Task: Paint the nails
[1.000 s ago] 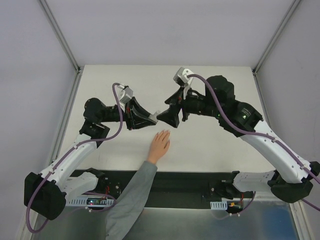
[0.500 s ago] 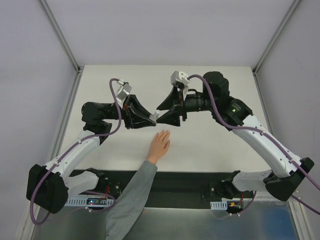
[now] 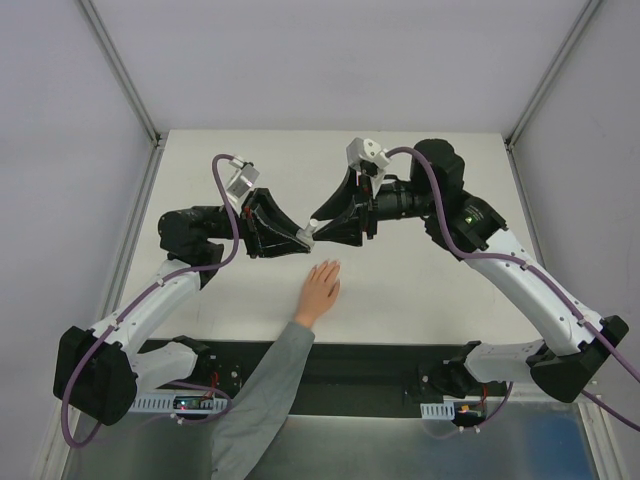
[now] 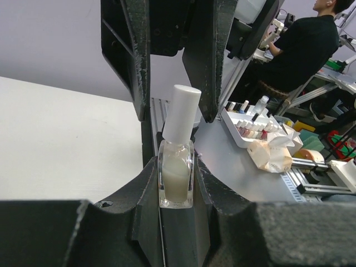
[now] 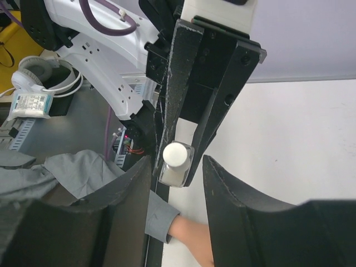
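Left arm: reaches from the near-left base, forearm aimed toward 3 o'clock.
Left gripper (image 3: 302,239): pinched tight on the glass body of the bottle (image 4: 177,178).
Bottle: held roughly upright above the table (image 3: 430,290), white cap (image 4: 182,114) up.
Right gripper (image 3: 318,229): fingers parted and straddling the cap; contact unclear.
Hand (image 3: 322,285): flat on the table, at 6 o'clock from the grippers, grey sleeve (image 3: 265,390) trailing.
Nails (image 3: 331,266): at the fingertips, pointing about 12 o'clock.
Right arm: wrist aimed toward 9 o'clock.

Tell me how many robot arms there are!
2. The left arm reaches from the left, left end effector shut on a small bottle. The right arm reaches from the right, right end effector straddling the white cap. None seem hidden.
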Controlling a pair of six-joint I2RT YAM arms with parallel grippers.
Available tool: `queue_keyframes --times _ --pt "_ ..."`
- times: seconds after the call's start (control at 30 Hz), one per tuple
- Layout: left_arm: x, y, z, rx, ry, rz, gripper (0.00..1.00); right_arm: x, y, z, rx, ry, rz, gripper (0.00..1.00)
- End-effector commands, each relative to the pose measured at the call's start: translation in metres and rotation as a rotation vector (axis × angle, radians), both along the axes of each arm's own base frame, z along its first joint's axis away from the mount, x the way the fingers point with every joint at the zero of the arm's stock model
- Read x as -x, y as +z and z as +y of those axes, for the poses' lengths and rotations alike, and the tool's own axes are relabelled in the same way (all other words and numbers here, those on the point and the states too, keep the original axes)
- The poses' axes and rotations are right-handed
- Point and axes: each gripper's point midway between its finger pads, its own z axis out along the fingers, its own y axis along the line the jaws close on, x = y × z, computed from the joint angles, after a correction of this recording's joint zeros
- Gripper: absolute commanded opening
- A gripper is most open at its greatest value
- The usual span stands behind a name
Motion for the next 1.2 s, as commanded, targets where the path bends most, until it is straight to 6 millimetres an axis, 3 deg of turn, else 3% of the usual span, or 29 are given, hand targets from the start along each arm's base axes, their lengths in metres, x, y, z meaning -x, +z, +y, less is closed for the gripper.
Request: queue_keyframes --times 0.0,0.43,0.53,0.63,0.87,1.17 --pt "0.008 0.023 0.002 0.054 -0.006 -0.103 0.00 0.008 0.024 0.002 -0.082 0.068 -0.055 0.43" --pt "0.012 0.026 0.003 0.061 -0.006 -0.121 0.00 0.009 0.025 0.010 -0.087 0.107 -0.024 0.31" --pt "0.013 0.026 0.004 0.067 0.001 -0.136 0.00 0.010 0.024 0.011 -0.083 0.117 -0.009 0.21" --pt "0.012 0.025 0.004 0.070 0.017 -0.156 0.00 0.010 0.023 0.014 -0.076 0.130 0.026 0.01" --pt "0.006 0.017 0.006 0.062 0.106 -0.291 0.00 0.006 0.019 0.020 -0.074 0.127 0.082 0.00" --pt "0.011 0.021 0.007 0.062 0.099 -0.302 0.00 0.008 0.020 0.027 -0.097 0.209 0.075 0.00"
